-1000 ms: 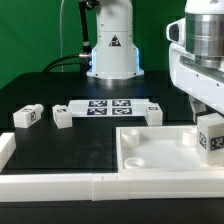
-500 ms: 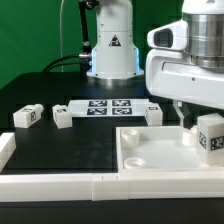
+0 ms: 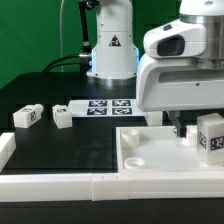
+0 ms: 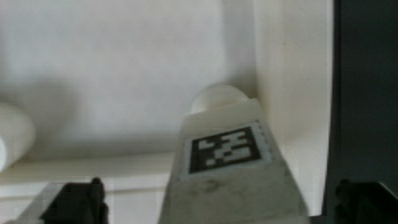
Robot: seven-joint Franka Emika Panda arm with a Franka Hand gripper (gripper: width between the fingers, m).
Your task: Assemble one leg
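On the exterior view's right, the arm [image 3: 185, 70] hangs low over the white panel [image 3: 150, 150]. Just beside it a leg [image 3: 210, 136] stands upright on the panel. A second leg [image 3: 27, 116] and a third leg [image 3: 63, 117] lie on the black counter [image 3: 60, 145], near the marker board [image 3: 105, 106]. The base [image 3: 112, 55] bears a triangular warning sign [image 3: 113, 42], too small to read.

In the wrist view, the leg [image 4: 228, 150] shows its black-and-white marker [image 4: 226, 152]. It sits between dark fingertips [image 4: 75, 200]; the jaws are spread, clear of it.
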